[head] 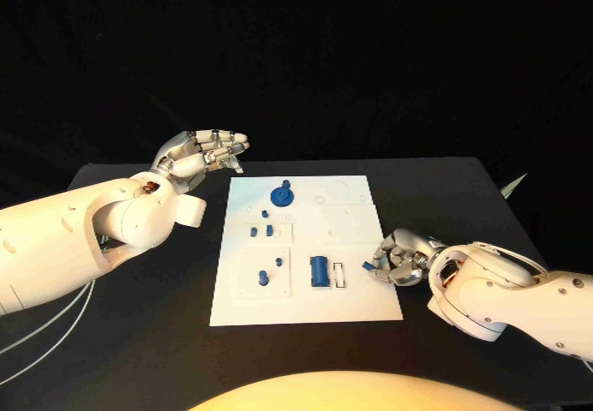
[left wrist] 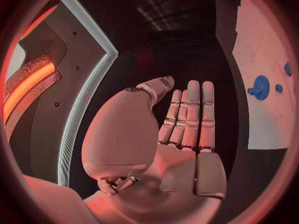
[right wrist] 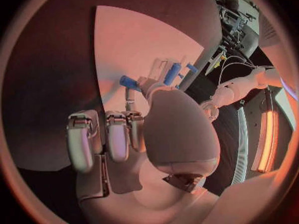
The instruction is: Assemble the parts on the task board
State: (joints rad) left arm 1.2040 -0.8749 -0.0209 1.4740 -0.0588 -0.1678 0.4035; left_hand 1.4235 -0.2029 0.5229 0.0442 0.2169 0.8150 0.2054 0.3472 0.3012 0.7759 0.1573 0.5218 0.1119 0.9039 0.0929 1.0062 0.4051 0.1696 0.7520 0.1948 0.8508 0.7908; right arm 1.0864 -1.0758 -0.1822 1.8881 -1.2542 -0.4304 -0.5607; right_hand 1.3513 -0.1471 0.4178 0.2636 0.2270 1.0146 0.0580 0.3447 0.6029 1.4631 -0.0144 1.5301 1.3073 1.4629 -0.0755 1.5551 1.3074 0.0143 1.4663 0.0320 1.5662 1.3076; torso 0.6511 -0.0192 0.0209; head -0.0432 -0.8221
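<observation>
On the black table (head: 148,282) lay the white board (head: 352,304), carrying several blue parts (head: 319,271). At its right edge, the right hand (head: 398,259) pinched a small blue part (head: 367,266). Beyond the board's far left corner, the left hand (head: 204,152) hovered released, grasping nothing.

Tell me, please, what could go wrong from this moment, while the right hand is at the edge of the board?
1. The right hand seems to pinch a small blue part at the task board edge; a thin grip may let it slip onto the table.
2. It is close to the blue cylinder and could knock it.
</observation>
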